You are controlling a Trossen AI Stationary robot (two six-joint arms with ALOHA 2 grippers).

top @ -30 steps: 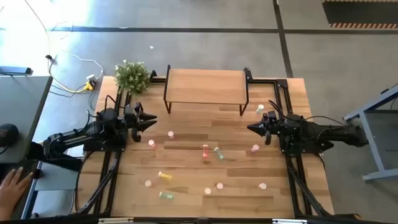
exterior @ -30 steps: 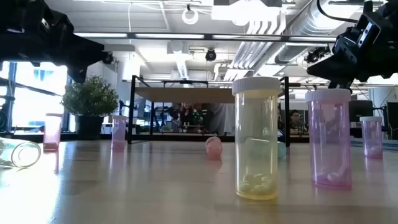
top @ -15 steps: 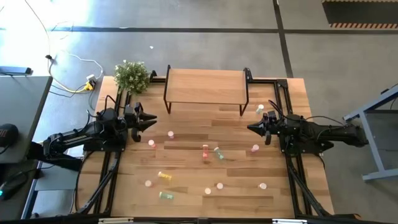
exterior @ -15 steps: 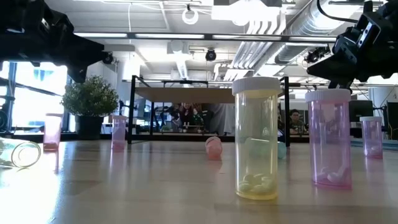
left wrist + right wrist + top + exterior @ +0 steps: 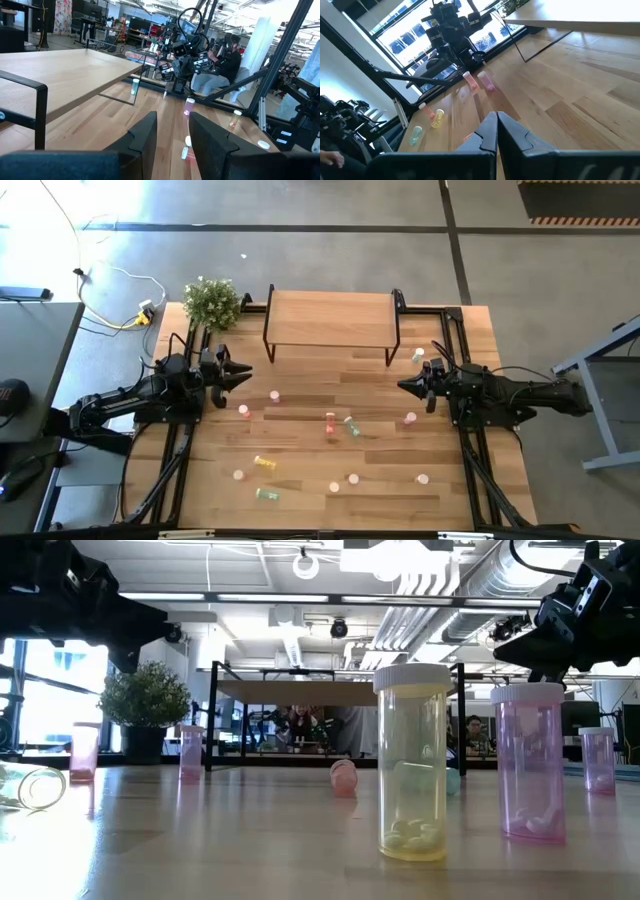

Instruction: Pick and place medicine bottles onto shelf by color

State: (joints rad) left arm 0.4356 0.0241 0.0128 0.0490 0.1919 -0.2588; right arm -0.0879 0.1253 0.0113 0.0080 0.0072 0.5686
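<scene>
Wood shelf [image 5: 331, 318] at far edge, bare on top. Bottles [image 5: 331, 425] scattered mid-table and near edge, open lanes between. Left gripper [image 5: 243, 374] part open and right gripper [image 5: 405, 386] shut, empty, flanking. From low view only: yellow bottle [image 5: 412, 762] upright, pills inside.

The shelf [image 5: 330, 318] top lies bare, open to reach from above. Its black legs [image 5: 268, 340] bound the gap beneath it. A potted plant [image 5: 212, 303] stands at the table's [image 5: 300, 470] far left corner, just beside the shelf. Between the left claw [image 5: 243, 375] and the right claw [image 5: 405, 385] the planks directly in front of the shelf are free. Nearer the front edge, scattered medicine bottles [image 5: 340, 425] clutter the middle, some upright, some lying down, with gaps between them. One green bottle [image 5: 417, 356] stands near the shelf's right leg, close to the right claw.
</scene>
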